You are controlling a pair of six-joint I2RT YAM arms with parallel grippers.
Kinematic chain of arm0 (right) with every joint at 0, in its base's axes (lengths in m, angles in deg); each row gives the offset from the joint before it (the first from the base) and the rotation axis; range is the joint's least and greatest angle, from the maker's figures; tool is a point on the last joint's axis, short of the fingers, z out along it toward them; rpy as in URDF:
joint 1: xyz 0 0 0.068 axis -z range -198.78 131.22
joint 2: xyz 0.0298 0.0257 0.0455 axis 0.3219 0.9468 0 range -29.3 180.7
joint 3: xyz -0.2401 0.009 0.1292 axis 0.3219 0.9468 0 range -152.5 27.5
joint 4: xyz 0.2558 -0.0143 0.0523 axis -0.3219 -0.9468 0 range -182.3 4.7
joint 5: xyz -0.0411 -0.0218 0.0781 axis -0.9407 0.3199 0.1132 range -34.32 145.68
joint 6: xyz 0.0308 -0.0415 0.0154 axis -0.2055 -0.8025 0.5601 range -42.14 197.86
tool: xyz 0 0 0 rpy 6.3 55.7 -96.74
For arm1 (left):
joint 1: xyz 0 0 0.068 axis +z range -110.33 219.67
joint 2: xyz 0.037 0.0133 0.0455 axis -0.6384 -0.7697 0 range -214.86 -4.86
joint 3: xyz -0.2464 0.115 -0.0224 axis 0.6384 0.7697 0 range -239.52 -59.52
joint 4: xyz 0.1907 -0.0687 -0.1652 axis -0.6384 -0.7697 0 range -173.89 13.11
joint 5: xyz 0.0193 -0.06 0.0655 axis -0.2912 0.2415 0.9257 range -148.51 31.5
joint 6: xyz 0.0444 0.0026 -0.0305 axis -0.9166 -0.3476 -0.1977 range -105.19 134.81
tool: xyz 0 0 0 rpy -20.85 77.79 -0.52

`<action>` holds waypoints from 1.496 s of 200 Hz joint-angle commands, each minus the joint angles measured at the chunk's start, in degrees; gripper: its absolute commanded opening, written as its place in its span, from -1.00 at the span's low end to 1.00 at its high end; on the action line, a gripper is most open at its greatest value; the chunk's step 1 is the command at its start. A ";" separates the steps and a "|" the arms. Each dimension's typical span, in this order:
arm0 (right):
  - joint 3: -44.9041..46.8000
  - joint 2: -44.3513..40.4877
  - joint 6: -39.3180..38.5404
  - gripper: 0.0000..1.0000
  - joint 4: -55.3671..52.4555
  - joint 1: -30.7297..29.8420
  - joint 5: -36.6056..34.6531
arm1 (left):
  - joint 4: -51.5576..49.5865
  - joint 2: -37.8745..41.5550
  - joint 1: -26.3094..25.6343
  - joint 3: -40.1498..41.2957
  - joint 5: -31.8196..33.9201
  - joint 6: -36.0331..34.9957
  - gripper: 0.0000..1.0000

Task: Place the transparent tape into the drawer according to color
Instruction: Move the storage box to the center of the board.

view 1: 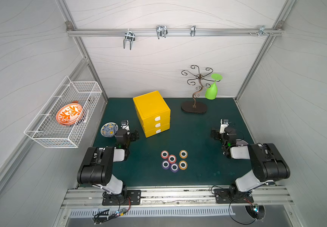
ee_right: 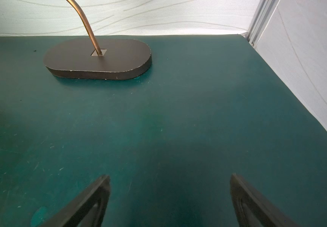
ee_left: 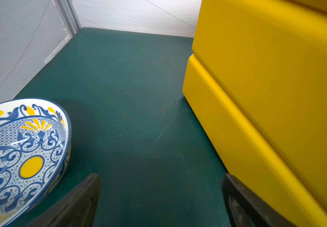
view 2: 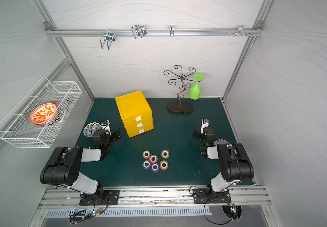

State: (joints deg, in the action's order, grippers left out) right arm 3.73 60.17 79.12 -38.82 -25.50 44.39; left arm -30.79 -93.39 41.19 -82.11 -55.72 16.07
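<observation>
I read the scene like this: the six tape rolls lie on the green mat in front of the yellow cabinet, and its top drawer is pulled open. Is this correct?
Not quite: all three drawers of the yellow cabinet are shut, as both top views show. The six tape rolls do lie on the green mat in front of it.

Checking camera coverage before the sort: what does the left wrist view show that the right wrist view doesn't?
Only the left wrist view: the yellow cabinet from the side, the blue-and-yellow patterned bowl, and the left end effector, open and empty. Only the right wrist view: the stand's dark oval base with its curved stem, and the right end effector, also open and empty. Both: the green mat and white wall.
</observation>
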 commanded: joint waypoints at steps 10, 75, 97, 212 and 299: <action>-0.94 0.19 0.41 0.98 -0.42 0.21 0.57 | 0.91 -0.40 0.50 -1.94 -0.50 0.38 1.00; -1.02 0.21 0.41 0.98 -0.53 0.15 0.61 | 0.82 -0.30 0.46 -1.94 -0.49 0.36 0.99; -0.93 0.09 0.31 0.98 -0.38 0.22 0.65 | 1.00 -0.32 0.48 -1.93 -0.41 0.34 0.99; -11.26 -4.57 -2.50 0.98 -23.12 -6.08 -5.37 | -17.60 8.89 0.50 -7.62 5.07 1.52 0.92; -22.18 -12.34 2.27 0.98 -45.28 -12.28 -3.02 | -47.05 24.07 0.49 -19.10 3.59 8.60 0.90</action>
State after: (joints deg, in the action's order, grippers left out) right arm -14.85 53.50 78.53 -74.93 -37.02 38.78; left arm -69.89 -72.39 41.41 -96.41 -49.95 21.95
